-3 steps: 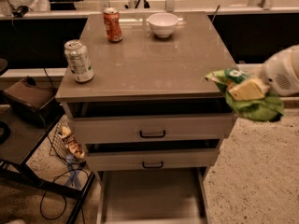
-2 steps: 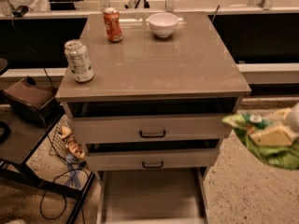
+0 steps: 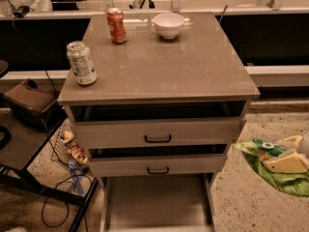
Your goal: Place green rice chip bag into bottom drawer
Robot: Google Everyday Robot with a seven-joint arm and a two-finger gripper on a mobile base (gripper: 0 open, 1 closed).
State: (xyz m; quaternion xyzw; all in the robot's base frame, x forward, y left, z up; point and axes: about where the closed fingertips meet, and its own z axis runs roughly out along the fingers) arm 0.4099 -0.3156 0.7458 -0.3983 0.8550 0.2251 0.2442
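The green rice chip bag (image 3: 276, 172) is crinkled and bright green and hangs in the air at the right edge of the camera view, beside the cabinet at the level of the second drawer. My gripper (image 3: 291, 154) is shut on the green rice chip bag, its pale yellow fingers (image 3: 285, 164) pressed against the bag's top. The bottom drawer (image 3: 157, 203) is pulled out at the foot of the cabinet, wide and shallow with a plain floor. The bag is right of and above the drawer.
The cabinet top (image 3: 193, 66) holds a silver-green can (image 3: 81, 63), a red can (image 3: 116, 25) and a white bowl (image 3: 168, 25). Two upper drawers with black handles (image 3: 158, 139) stand slightly open. A dark stand and cables (image 3: 29, 153) are at the left.
My gripper has carried the green bag down and to the right, from beside the cabinet top's right corner to the level of the second drawer.
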